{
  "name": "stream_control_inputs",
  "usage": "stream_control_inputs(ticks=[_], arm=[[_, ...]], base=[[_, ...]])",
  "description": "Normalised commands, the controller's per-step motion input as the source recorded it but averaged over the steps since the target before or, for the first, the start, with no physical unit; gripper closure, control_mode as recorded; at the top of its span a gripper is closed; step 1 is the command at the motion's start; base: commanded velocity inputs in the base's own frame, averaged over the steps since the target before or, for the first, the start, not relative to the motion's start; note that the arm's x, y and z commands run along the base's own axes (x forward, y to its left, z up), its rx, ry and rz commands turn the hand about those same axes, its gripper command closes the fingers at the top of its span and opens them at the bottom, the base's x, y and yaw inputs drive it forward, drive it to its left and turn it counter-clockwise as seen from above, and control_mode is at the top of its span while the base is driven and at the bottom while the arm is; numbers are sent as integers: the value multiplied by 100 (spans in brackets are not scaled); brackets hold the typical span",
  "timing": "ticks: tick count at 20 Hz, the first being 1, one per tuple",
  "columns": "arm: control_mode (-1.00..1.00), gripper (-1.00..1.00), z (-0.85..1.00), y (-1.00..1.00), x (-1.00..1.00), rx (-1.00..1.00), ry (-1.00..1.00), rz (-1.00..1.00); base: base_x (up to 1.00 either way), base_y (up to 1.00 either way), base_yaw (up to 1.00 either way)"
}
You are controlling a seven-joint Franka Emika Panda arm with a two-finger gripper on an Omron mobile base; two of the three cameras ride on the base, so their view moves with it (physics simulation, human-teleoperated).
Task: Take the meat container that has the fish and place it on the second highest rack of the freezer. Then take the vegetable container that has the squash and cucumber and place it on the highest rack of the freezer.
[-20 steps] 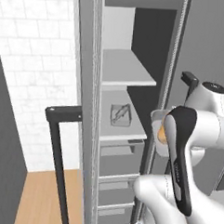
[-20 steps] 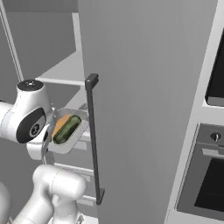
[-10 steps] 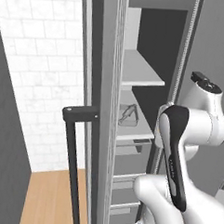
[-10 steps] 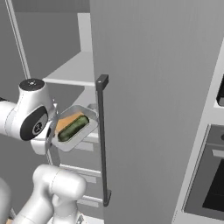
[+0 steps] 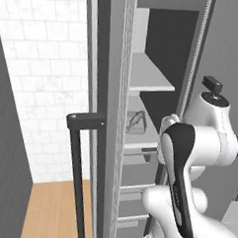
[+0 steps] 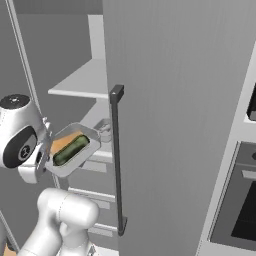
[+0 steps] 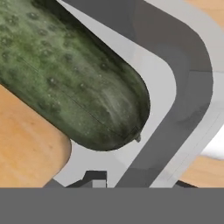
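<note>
Two vegetables, your cucumber (image 6: 71, 149) and squash (image 6: 64, 142), lie in the grey container (image 6: 75, 170) at centre left of the right base view, beside the freezer (image 6: 165, 100). Fingers pinching its rim, seemingly.

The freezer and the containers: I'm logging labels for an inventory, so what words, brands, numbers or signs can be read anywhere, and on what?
None can be read.
The freezer door is plain grey, unmarked.
The vegetable container with the cucumber and squash bears no label.
The fish container on the lower shelf shows no print.
</note>
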Motion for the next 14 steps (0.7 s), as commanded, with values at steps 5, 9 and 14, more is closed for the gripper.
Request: stream_control_inputs(ticks=[5,9,14], arm=[[-100,100,23,31,5,0,0,9],[-100,100,42,0,67,2,0,17],[-100,100,42,-5,60,1,-6,0]], base=[[0,0,0],[0,0,0],[0,0,0]])
